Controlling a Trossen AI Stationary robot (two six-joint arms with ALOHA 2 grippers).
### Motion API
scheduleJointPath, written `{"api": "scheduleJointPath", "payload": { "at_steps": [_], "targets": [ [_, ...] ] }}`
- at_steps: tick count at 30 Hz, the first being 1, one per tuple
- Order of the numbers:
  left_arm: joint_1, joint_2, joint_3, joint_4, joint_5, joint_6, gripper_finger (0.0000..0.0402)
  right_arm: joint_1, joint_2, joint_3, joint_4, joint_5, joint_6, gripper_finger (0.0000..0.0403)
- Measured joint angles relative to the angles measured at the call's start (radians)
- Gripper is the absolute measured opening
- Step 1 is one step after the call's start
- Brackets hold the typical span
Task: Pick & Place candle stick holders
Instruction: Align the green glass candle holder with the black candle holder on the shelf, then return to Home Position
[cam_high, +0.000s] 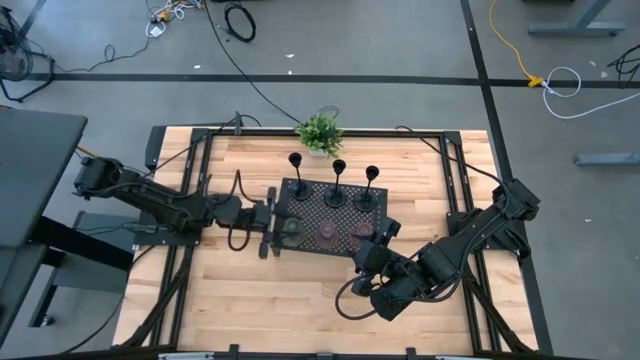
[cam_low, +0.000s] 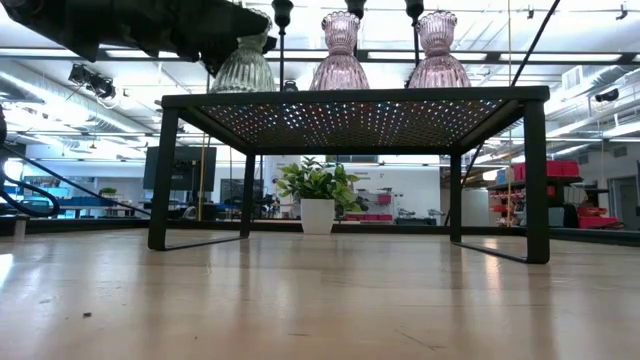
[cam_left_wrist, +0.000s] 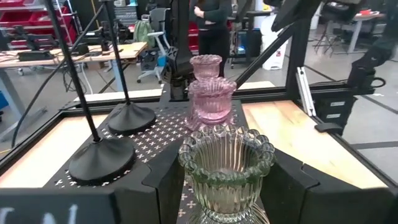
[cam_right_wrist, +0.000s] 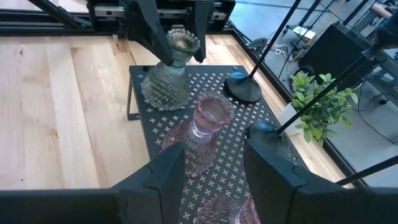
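Observation:
A black perforated tray (cam_high: 318, 205) holds three slim black stemmed holders (cam_high: 337, 180) in its far row and three short glass holders in its near row. These are a greenish one (cam_high: 290, 230) at the left and two pinkish ones (cam_high: 327, 235) (cam_high: 362, 236). My left gripper (cam_high: 281, 227) is shut on the greenish holder (cam_left_wrist: 227, 165). My right gripper (cam_high: 384, 233) is open at the tray's right end. Its fingers (cam_right_wrist: 163, 174) point at the middle pinkish holder (cam_right_wrist: 205, 130), and the right pinkish holder's rim (cam_right_wrist: 225, 211) shows low between them. My left gripper pinches the greenish holder's upper cup (cam_left_wrist: 193, 163) between its two fingers, one on each side. The fingers (cam_right_wrist: 149, 31) come level from the table's left side. The holder stands upright with its flared base (cam_low: 243, 82) on the tray top.
A small green potted plant (cam_high: 320, 133) stands on the table just beyond the tray's far edge. The tray stands on thin legs (cam_low: 160, 180) above the wooden table. A black frame runs around the table. A person stands in the room beyond.

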Motion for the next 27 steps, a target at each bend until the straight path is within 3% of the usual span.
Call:
{"api": "scheduleJointPath", "payload": {
  "at_steps": [8,20,27],
  "targets": [
    [0.000,0.000,0.000,0.024,0.034,-0.001,0.0185,0.000,0.000,0.000,0.001,0.000,-0.002,0.0162],
    [0.034,-0.007,0.000,0.036,0.007,-0.022,0.0257,0.000,0.000,0.000,0.005,-0.001,-0.003,0.0162],
    [0.033,-0.031,0.002,0.103,0.088,-0.020,0.0261,0.000,0.000,0.000,0.001,-0.002,-0.004,0.0162]
  ]
}}
